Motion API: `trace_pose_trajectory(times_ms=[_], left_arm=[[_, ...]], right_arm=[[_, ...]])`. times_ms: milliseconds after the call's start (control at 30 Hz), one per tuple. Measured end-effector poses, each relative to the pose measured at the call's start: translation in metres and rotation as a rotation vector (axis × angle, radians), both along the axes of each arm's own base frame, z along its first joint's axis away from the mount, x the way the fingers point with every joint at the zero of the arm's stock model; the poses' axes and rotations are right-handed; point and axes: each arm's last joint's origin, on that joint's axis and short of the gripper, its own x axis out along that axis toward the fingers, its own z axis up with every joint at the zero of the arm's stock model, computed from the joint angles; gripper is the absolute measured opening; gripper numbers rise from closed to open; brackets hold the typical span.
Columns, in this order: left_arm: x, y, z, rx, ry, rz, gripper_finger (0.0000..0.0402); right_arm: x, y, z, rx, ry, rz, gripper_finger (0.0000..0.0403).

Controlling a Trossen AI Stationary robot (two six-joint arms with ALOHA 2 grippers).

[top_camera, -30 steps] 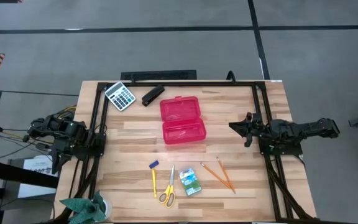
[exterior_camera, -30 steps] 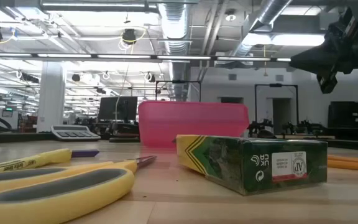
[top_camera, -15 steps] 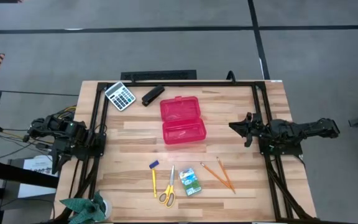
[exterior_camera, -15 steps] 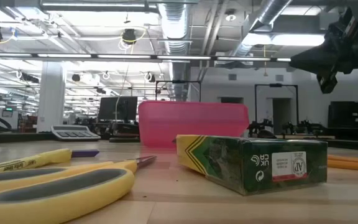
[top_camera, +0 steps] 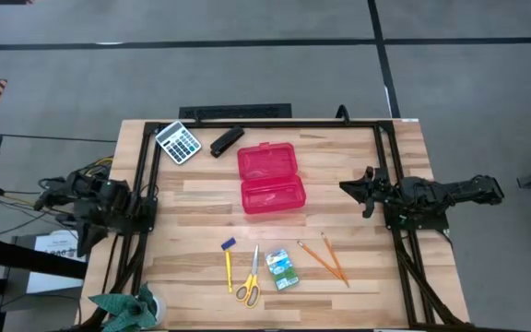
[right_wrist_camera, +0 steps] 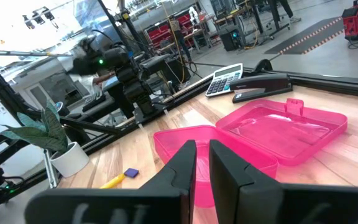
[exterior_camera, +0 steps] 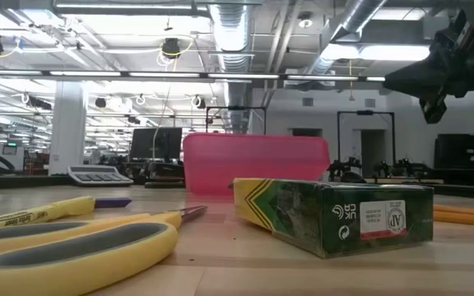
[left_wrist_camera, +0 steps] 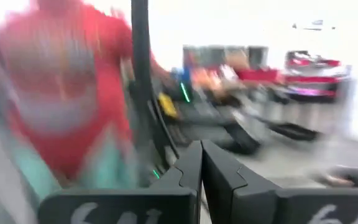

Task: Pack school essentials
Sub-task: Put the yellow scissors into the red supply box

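High view shows that packing has not started: the pink case (top_camera: 271, 178) lies open at the centre of the worktop (top_camera: 376, 286), and nothing is inside it. At 6 o'clock from the case lie, in a row, the blue piece (top_camera: 228, 244), yellow pen (top_camera: 229, 270), scissors (top_camera: 250, 278), green packet (top_camera: 282, 269) and two pencils (top_camera: 325, 258). The right claw (top_camera: 351, 189) hangs above the worktop at 3 o'clock from the case, its fingers nearly together and holding nothing. The left claw (left_wrist_camera: 201, 163), beyond the worktop edge at 9 o'clock, is closed and also empty. I think the next move calls for one claw to open, descend to an item and lift it.
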Motion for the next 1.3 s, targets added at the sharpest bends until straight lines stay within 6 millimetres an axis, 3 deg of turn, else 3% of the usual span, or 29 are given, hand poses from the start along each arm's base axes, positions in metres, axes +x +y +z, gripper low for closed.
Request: trace_pose_trajectory(times_ms=[200, 367, 500, 1300], left_arm=[[0.004, 0.003, 0.008, -0.347, -0.431, 0.274, 0.0000], [0.003, 0.007, 0.013, -0.523, -0.623, 0.454, 0.0000], [0.000, 0.008, 0.015, -0.575, -0.733, 0.527, 0.0000], [-0.007, 0.011, 0.021, -0.690, -0.880, 0.631, 0.0000]], right_arm=[[0.000, 0.000, 0.000, 0.039, -0.015, 0.000, 0.0053], [0.000, 0.000, 0.001, 0.404, -0.127, -0.003, 0.0053], [0.000, 0.000, 0.001, 0.535, -0.162, -0.004, 0.0053], [0.000, 0.000, 0.002, 0.658, -0.198, -0.004, 0.0053]])
